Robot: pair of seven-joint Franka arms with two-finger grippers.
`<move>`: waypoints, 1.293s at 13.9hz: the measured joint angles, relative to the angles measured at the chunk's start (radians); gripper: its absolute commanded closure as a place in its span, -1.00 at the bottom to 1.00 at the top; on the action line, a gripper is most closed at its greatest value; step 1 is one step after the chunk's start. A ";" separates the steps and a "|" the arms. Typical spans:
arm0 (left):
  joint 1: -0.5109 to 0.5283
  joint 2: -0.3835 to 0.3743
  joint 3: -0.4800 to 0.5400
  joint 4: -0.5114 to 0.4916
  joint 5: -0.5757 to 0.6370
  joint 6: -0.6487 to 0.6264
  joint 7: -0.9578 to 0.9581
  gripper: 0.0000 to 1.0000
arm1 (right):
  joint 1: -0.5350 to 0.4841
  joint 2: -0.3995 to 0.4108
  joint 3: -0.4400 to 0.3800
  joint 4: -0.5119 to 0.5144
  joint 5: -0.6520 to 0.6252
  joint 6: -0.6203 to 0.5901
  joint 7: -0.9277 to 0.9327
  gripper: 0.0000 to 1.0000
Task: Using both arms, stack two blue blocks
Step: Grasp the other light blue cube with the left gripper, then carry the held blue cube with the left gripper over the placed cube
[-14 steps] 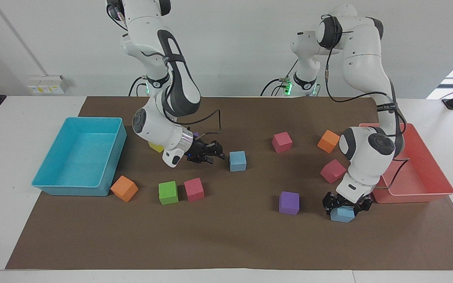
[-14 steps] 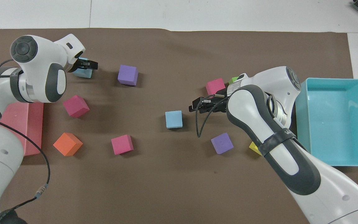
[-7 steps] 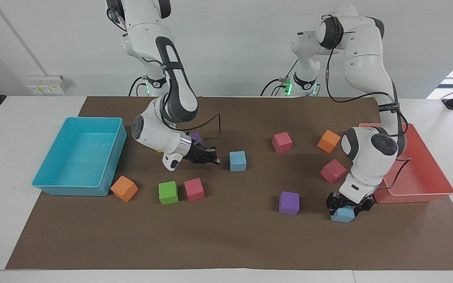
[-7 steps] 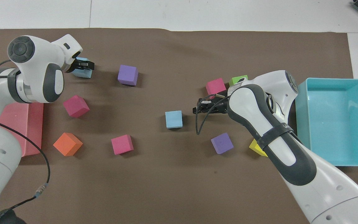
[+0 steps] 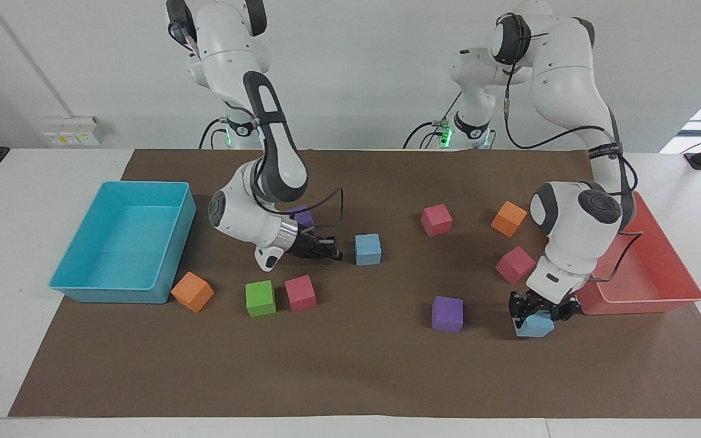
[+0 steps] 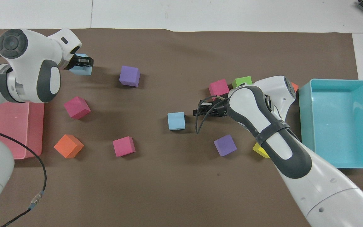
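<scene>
One blue block (image 5: 367, 249) lies on the brown mat mid-table; it also shows in the overhead view (image 6: 176, 121). My right gripper (image 5: 333, 253) is low over the mat, level with this block, a short gap from it on the side toward the right arm's end, pointing at it (image 6: 198, 112). My left gripper (image 5: 537, 309) is shut on the second blue block (image 5: 535, 326), which hangs tilted just above the mat beside the red tray. In the overhead view this gripper (image 6: 83, 61) covers part of that block (image 6: 83, 70).
A turquoise tray (image 5: 143, 185) stands at the right arm's end, a red tray (image 5: 642, 303) at the left arm's end. Purple (image 5: 447, 314), pink (image 5: 515, 264), orange (image 5: 508, 218) and green (image 5: 260, 298) cubes lie scattered on the mat (image 5: 356, 365).
The left gripper has closed on its blue block and raised it slightly off the mat. The right gripper has turned at the wrist and dropped lower beside the mid-table block.
</scene>
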 measured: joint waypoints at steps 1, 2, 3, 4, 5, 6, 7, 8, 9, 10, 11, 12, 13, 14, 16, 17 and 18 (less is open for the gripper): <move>-0.022 -0.026 -0.001 0.000 0.000 -0.033 -0.037 0.81 | 0.000 0.004 0.000 0.000 0.018 0.000 0.000 1.00; -0.048 -0.046 -0.002 -0.001 0.000 -0.058 -0.082 0.81 | 0.000 0.006 0.000 0.000 0.025 0.000 0.000 1.00; -0.077 -0.060 -0.002 -0.001 0.001 -0.077 -0.133 0.81 | 0.000 0.006 0.000 -0.001 0.026 0.000 0.000 1.00; -0.113 -0.067 -0.003 -0.002 0.001 -0.087 -0.189 0.81 | 0.000 0.006 0.000 -0.003 0.026 0.000 0.000 1.00; -0.150 -0.071 -0.003 -0.005 0.002 -0.091 -0.246 0.78 | 0.000 0.006 0.000 -0.005 0.026 0.001 0.000 1.00; -0.188 -0.073 -0.003 -0.010 0.003 -0.092 -0.300 0.78 | 0.000 0.006 0.000 -0.007 0.026 0.001 0.000 1.00; -0.228 -0.077 -0.003 -0.024 0.007 -0.092 -0.354 0.78 | 0.000 0.006 0.000 -0.007 0.026 0.002 0.000 1.00; -0.265 -0.083 -0.003 -0.040 0.015 -0.092 -0.400 0.79 | 0.000 0.006 0.000 -0.007 0.026 0.003 0.000 1.00; -0.296 -0.090 -0.004 -0.055 0.024 -0.092 -0.443 0.79 | 0.000 0.006 0.000 -0.008 0.026 0.004 0.000 1.00; -0.327 -0.101 -0.004 -0.072 0.032 -0.092 -0.484 0.79 | 0.000 0.006 0.000 -0.008 0.026 0.004 0.000 1.00; -0.356 -0.112 -0.004 -0.087 0.034 -0.092 -0.512 0.79 | 0.000 0.006 0.000 -0.008 0.026 0.004 0.000 1.00; -0.384 -0.120 -0.004 -0.100 0.038 -0.092 -0.538 0.80 | 0.000 0.006 0.000 -0.008 0.026 0.004 0.000 1.00; -0.411 -0.127 -0.003 -0.110 0.050 -0.091 -0.576 0.80 | 0.000 0.006 0.000 -0.008 0.026 0.004 0.000 1.00; -0.434 -0.129 -0.004 -0.114 0.061 -0.091 -0.609 0.80 | 0.000 0.006 0.000 -0.008 0.026 0.004 0.000 1.00; -0.469 -0.131 -0.003 -0.118 0.072 -0.091 -0.643 0.82 | 0.000 0.006 0.000 -0.008 0.026 0.004 0.000 1.00; -0.485 -0.131 -0.004 -0.120 0.072 -0.091 -0.658 0.82 | 0.000 0.006 0.000 -0.008 0.026 0.004 0.000 1.00; -0.500 -0.131 -0.004 -0.124 0.075 -0.091 -0.676 0.80 | 0.000 0.006 0.000 -0.008 0.026 0.004 0.000 1.00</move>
